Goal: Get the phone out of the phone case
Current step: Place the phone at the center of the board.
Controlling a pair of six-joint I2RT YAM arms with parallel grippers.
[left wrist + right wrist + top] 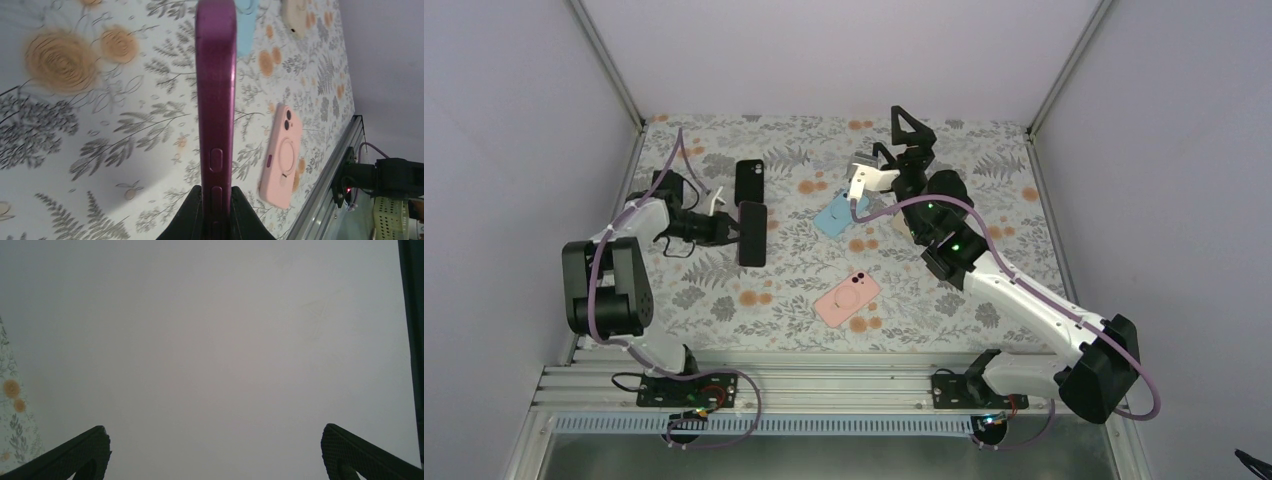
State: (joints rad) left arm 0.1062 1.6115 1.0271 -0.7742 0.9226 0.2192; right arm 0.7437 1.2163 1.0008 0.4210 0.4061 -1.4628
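My left gripper (730,231) is shut on a dark purple phone case (752,234) and holds it tilted, broad face up, above the cloth. In the left wrist view the case (216,90) runs straight up from between my fingers (192,212), its side buttons facing the camera. I cannot tell whether a phone is inside it. A black phone (750,182) lies flat just behind the held case. My right gripper (908,128) is raised at the back middle, open and empty. In the right wrist view the gripper (215,442) faces mostly the grey wall.
A light blue case (837,215) lies mid-table below the right gripper. A pink case (848,298) lies near the front middle and also shows in the left wrist view (282,155). The floral cloth (984,200) covers the table. Grey walls enclose three sides.
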